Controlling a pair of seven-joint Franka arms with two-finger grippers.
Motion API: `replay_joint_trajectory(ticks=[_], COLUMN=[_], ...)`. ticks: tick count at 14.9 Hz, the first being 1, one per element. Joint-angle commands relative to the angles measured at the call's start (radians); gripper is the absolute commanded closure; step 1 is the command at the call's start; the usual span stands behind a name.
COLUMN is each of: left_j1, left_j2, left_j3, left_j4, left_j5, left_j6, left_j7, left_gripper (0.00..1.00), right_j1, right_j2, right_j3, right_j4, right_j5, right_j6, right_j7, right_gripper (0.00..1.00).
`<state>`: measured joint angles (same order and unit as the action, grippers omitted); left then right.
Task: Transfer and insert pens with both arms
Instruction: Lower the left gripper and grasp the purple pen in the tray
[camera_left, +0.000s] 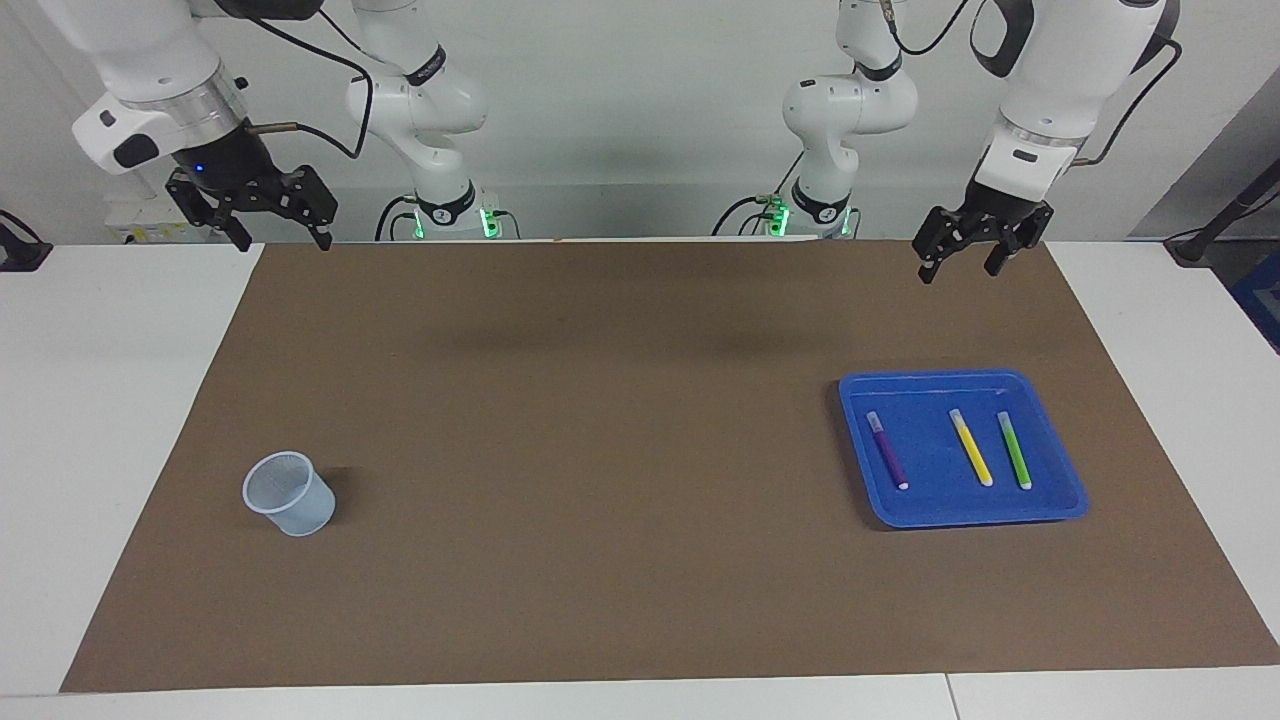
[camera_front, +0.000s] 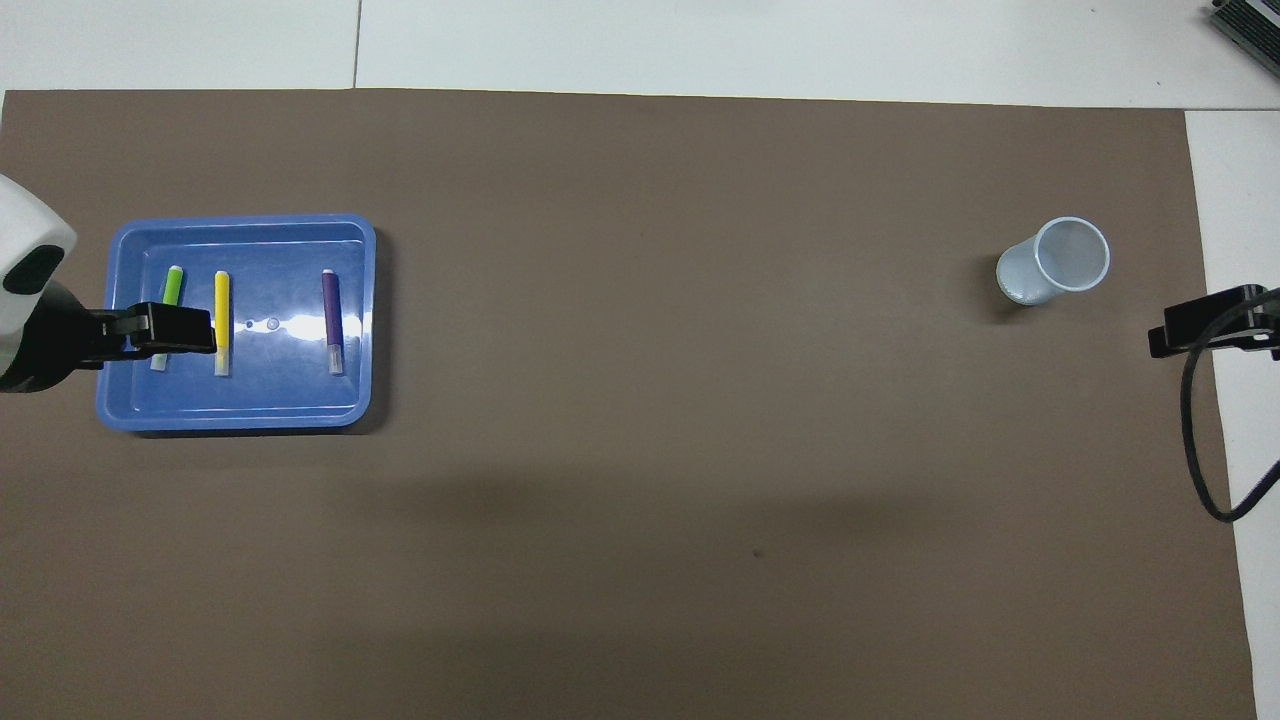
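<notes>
A: Blue tray (camera_left: 1060, 505) toward the left arm's end of the mat (camera_left: 600, 400), and all three pens lie flat in it, apart from one another: purple (camera_left: 887, 450), yellow (camera_left: 970, 447), green (camera_left: 1014, 450). None has been lifted yet.

B: And the cup (camera_left: 290, 492) stands upright toward the right arm's end, well apart from the tray. I'd guess that gap is why both arms are needed: one picks, one inserts.

A: Likely. The left gripper (camera_left: 968, 255) hangs in the air, jaws wide and empty. From overhead it covers the green pen's middle, but the facing view shows it high up, touching nothing.

B: So it's probably lining up on the green or the yellow pen. The spacing leaves room for fingers on either side.

A: The right gripper (camera_left: 268, 212) waits, raised over the mat's edge at its own end, also wide open and empty.
</notes>
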<state>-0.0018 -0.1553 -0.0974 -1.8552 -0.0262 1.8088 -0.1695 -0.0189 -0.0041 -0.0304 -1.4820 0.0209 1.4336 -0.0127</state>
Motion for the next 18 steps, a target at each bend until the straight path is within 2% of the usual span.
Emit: replay_joint_trajectory(ticks=[1,4,11,18], left_j1=[-0.014,-0.015,-0.027,-0.027], left_j2=[-0.013,0.011,0.144,0.243], left_j3=[0.01,0.012,0.013,0.015], left_j4=[-0.093,-0.111,-0.125,-0.11], left_j5=[0.003,0.005,0.015,0.049], left_j6=[0.104,0.152,0.283,0.382], left_j7=[-0.013,-0.016,-0.021,-0.018], left_gripper=[0.0,0.0,0.0,0.0], right_j1=[-0.007,0.002,0.0,-0.006], right_j2=[0.003,0.003,0.003,0.004], right_j3=[0.007,0.01,0.012,0.012], right_j4=[0.002,-0.001,-0.003,0.003], right_j5=[0.014,0.011,0.011,0.013], right_j6=[0.002,0.014,0.008,0.004], right_j7=[0.011,0.019,0.016,0.011], right_gripper=[0.0,0.0,0.0,0.0])
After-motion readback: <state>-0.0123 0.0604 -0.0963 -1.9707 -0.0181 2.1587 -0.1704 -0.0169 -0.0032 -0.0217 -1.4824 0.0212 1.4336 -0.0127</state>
